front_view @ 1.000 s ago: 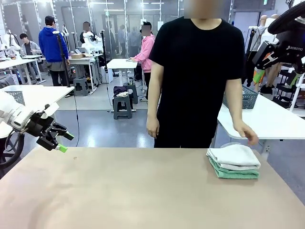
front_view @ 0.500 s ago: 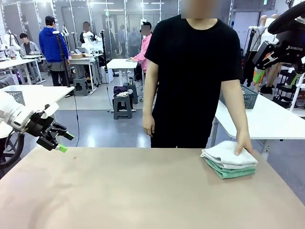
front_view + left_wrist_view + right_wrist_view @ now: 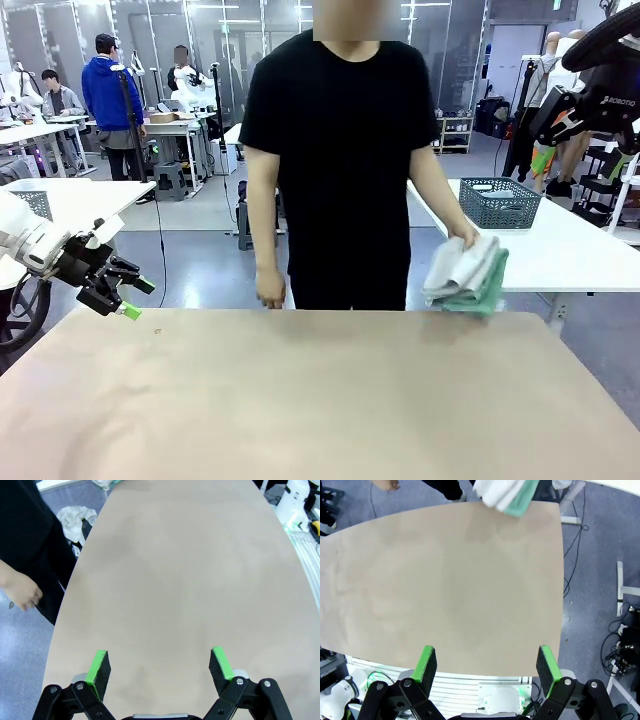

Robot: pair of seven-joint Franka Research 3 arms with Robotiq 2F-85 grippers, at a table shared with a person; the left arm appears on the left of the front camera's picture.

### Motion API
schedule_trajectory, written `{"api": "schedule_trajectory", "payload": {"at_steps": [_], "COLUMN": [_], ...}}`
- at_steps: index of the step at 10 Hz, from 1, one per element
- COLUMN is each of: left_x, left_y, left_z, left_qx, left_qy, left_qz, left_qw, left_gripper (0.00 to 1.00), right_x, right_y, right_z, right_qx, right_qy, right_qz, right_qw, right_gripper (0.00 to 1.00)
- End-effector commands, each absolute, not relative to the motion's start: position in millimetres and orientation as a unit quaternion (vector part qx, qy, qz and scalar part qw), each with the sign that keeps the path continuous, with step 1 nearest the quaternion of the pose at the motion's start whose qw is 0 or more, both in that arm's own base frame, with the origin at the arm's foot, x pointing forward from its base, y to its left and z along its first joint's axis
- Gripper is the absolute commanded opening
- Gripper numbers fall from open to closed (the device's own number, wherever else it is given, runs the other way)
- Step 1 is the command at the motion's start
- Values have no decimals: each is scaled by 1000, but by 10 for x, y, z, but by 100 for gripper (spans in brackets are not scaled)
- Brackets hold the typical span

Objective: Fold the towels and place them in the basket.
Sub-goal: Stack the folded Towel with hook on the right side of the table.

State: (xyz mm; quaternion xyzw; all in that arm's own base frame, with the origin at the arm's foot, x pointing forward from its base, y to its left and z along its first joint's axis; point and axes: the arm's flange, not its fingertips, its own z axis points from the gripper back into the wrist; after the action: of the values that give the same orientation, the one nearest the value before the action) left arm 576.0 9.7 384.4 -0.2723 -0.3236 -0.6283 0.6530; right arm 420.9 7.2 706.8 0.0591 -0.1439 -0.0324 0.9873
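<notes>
The towels (image 3: pixel 466 275), a cream-white one over a mint green one, hang folded from the person's hand (image 3: pixel 462 236) above the table's far right corner. The right wrist view shows the towels (image 3: pixel 507 492) at its top edge. The dark grey mesh basket (image 3: pixel 498 202) stands on a white table behind the person, to the right. My left gripper (image 3: pixel 138 298) hovers open by the table's far left corner, with nothing between its green pads (image 3: pixel 100 662). My right gripper (image 3: pixel 486 655) is open too, high over the table's near right part, holding nothing.
The tan table (image 3: pixel 300 400) lies between me and the person in black (image 3: pixel 345 160), whose other hand (image 3: pixel 270 293) hangs at the far edge. My right arm's wrist (image 3: pixel 600 95) is raised at the upper right. Cables (image 3: pixel 580 525) run on the floor beyond the table's right edge.
The person has picked the stacked towels up off the table's far right corner and stepped to the left. Neither arm has moved.
</notes>
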Motion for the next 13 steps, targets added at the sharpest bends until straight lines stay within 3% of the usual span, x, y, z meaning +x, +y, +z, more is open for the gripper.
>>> {"api": "schedule_trajectory", "payload": {"at_steps": [1, 13], "left_x": [5761, 5761], "left_y": [98, 98], "left_z": [3856, 3856], "left_qx": [-272, -272], "left_qy": [-325, -325], "left_qz": [-628, -628], "left_qw": [653, 653], "left_gripper": [87, 87], "right_x": [4218, 4218], "right_y": [68, 68], "right_z": [7095, 7095], "right_qx": [61, 61], "right_qy": [-140, -140], "right_qz": [-33, -33], "right_qw": [988, 988], "right_gripper": [100, 100]}}
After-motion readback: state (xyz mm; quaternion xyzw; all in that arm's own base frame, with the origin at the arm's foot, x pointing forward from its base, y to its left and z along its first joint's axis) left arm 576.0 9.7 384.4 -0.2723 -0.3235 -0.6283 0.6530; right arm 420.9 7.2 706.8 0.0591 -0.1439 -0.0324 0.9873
